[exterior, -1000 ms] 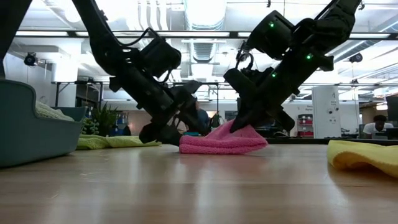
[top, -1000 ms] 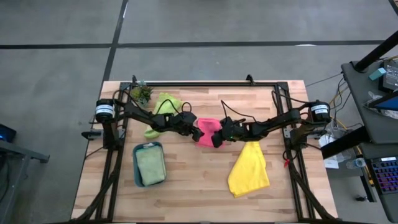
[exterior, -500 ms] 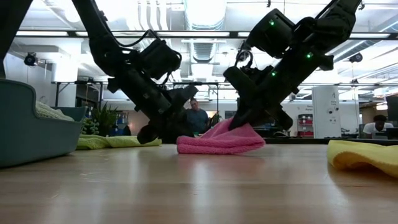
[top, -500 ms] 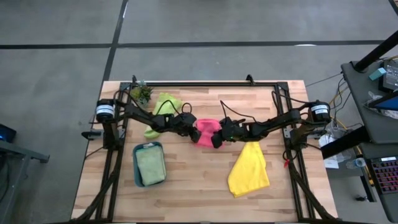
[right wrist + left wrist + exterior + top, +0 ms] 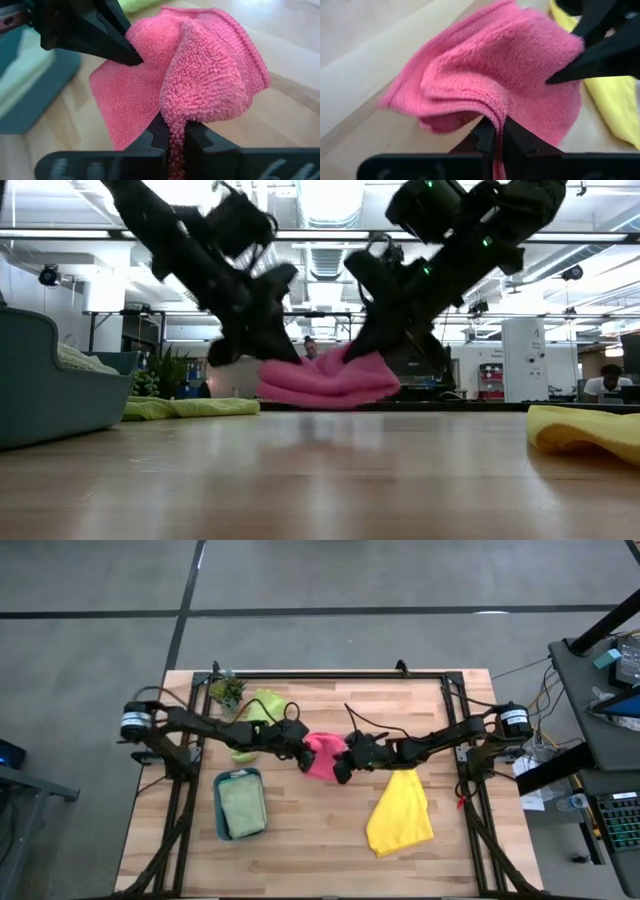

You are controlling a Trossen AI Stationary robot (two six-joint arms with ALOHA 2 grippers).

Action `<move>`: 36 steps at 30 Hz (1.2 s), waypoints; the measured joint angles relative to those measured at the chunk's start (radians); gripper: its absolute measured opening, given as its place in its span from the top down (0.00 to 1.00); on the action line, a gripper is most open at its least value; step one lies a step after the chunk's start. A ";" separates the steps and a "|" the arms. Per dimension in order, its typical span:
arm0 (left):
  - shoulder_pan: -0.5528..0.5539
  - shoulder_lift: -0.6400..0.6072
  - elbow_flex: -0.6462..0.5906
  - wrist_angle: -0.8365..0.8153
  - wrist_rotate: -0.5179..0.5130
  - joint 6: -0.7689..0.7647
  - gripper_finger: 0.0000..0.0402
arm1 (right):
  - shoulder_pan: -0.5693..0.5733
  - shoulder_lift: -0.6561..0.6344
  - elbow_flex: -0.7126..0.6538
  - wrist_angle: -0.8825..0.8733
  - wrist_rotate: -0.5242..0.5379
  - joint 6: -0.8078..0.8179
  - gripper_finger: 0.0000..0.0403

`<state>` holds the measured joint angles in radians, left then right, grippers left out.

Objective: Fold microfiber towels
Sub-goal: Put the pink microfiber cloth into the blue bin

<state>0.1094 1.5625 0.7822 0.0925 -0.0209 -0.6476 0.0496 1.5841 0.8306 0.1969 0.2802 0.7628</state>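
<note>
A pink towel [image 5: 322,753] hangs bunched between my two grippers over the middle of the table. My left gripper [image 5: 300,752] is shut on its left end, and my right gripper [image 5: 342,762] is shut on its right end. In the low view the towel [image 5: 325,380] sags between the left gripper [image 5: 283,355] and the right gripper [image 5: 352,350]. A lime green towel [image 5: 262,705] lies crumpled at the far left. A yellow towel [image 5: 400,810] lies spread at the near right. My left gripper pinches a folded edge of the pink towel [image 5: 492,112] between its two fingers, with several layers showing. The fingers slant down from the table's left. The towel hangs slack from them, apparently clear of the table. My right gripper pinches a bunched fold at the towel's other end [image 5: 172,112] between its two fingers. These fingers slant down from the table's right. The cloth bulges above and beside the fingers and sags toward the left gripper.
A teal tray [image 5: 222,815] at the near left holds a folded pale green towel [image 5: 242,805]. A small potted plant [image 5: 226,690] stands at the far left corner. Bare wood lies along the near edge between the tray and the yellow towel.
My left gripper has taken hold of the pink towel's left end, then risen. My right gripper has risen a little with the right end. The towel, which lay on the table, is now lifted and sags between them, shifted slightly toward the table's left.
</note>
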 joint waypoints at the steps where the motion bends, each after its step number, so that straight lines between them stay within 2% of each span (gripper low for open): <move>1: -0.009 -0.027 0.000 -0.027 -0.014 0.000 1.00 | 0.005 0.000 0.012 0.000 0.000 -0.009 0.97; 10: -0.111 -0.239 -0.001 -0.269 -0.059 -0.108 1.00 | 0.034 0.002 0.139 -0.018 -0.035 -0.130 0.97; 17: -0.188 -0.369 0.002 -0.354 -0.062 -0.265 1.00 | 0.040 0.004 0.214 -0.019 -0.105 -0.206 0.97; 26: -0.356 -0.433 0.004 -0.452 -0.176 -0.435 1.00 | 0.049 0.014 0.248 -0.011 -0.134 -0.264 0.97; 30: -0.422 -0.439 0.006 -0.451 -0.224 -0.494 1.00 | 0.050 0.062 0.247 0.071 -0.210 -0.264 0.97; 32: -0.443 -0.437 0.008 -0.451 -0.224 -0.519 1.00 | 0.049 0.095 0.249 0.123 -0.253 -0.257 0.97; 36: -0.478 -0.439 0.010 -0.494 -0.220 -0.567 1.00 | 0.049 0.146 0.300 0.122 -0.270 -0.262 0.97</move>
<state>-0.3688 1.1231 0.7924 -0.4017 -0.2404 -1.2144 0.0982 1.7303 1.1310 0.3194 0.0102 0.5010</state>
